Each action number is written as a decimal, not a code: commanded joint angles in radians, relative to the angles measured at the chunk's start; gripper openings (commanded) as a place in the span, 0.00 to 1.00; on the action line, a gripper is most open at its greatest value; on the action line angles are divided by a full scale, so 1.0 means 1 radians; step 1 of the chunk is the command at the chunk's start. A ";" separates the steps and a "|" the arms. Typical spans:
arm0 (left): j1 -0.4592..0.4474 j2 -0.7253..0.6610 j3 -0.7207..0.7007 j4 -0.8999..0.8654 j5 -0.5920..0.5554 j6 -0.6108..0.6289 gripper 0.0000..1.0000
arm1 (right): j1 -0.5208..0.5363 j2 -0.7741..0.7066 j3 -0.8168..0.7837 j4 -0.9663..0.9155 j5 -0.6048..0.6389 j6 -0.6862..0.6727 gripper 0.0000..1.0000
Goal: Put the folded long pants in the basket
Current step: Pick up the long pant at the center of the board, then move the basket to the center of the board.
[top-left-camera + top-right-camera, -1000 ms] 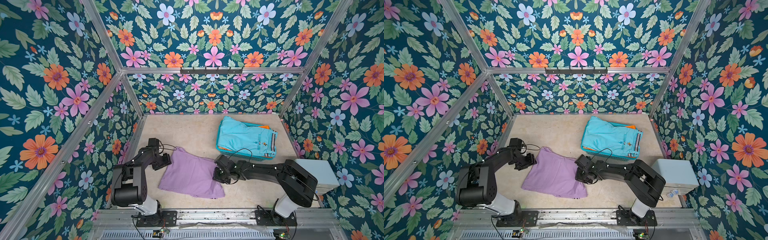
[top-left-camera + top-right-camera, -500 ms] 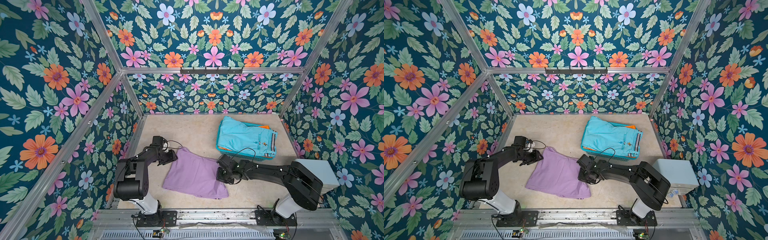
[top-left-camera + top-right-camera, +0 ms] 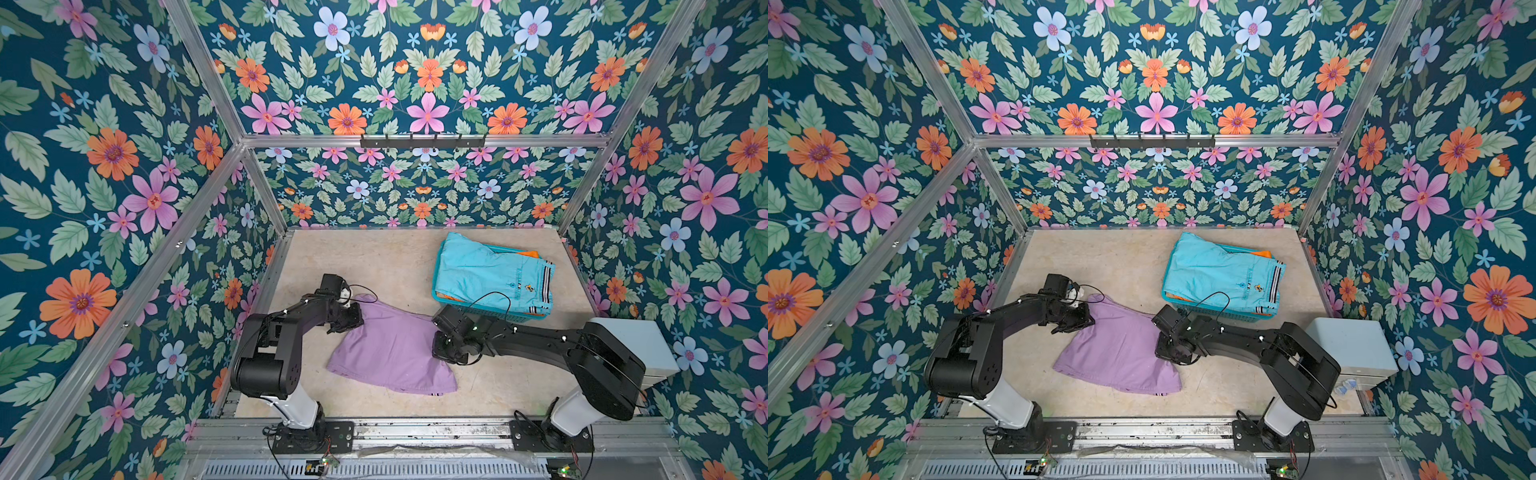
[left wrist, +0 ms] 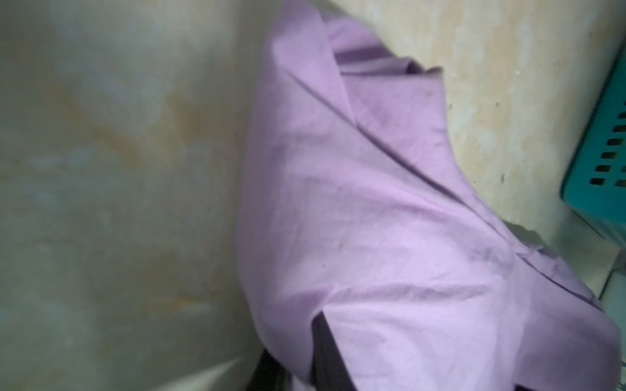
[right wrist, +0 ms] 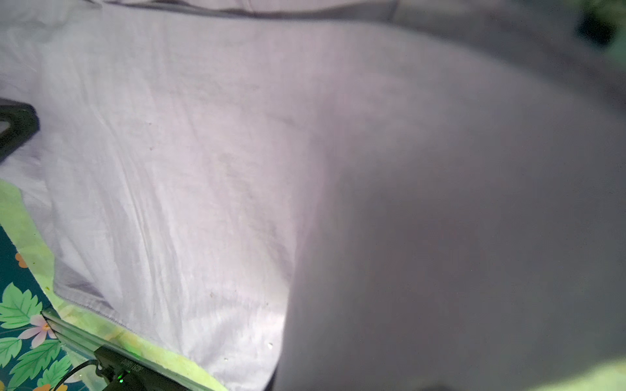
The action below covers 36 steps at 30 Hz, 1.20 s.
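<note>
Left wrist view is filled with bunched lilac cloth, and the left gripper [image 3: 350, 319] is pinched narrow on the corner of the lilac pants [image 3: 390, 353] nearest the left wall. The right gripper [image 3: 441, 352] is likewise clamped on the opposite edge, its own camera smothered in fabric. Between them the garment lies mostly on the table [image 3: 374, 257], its near hem spread loose, just beside the basket [image 3: 486, 312]. There the turquoise pants [image 3: 486, 270] lie on top, with the orange pants [image 3: 530, 252] peeking out beneath. To lift well, I judge both arms should rise together, keeping the span taut so the fold holds. They should clear the rim before travelling, then lower squarely onto the turquoise pair, since uneven heights could let the hem drag or snag the mesh
</note>
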 commanded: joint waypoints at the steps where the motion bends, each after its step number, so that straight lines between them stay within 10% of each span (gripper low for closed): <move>1: -0.004 -0.002 -0.013 -0.227 -0.220 -0.025 0.07 | 0.001 -0.013 0.001 -0.004 0.003 -0.015 0.00; 12: -0.003 -0.394 0.086 -0.479 -0.374 -0.152 0.00 | 0.207 0.014 0.273 -0.205 -0.060 -0.165 0.00; 18: 0.002 -0.520 0.428 -0.641 -0.354 -0.205 0.00 | 0.087 -0.108 0.523 -0.502 -0.002 -0.310 0.00; 27: -0.216 -0.138 0.836 -0.425 -0.215 -0.399 0.00 | -0.609 -0.338 0.593 -0.746 -0.169 -0.480 0.00; 36: -0.435 0.470 1.422 -0.358 -0.155 -0.450 0.00 | -0.925 -0.311 0.608 -0.776 -0.136 -0.562 0.00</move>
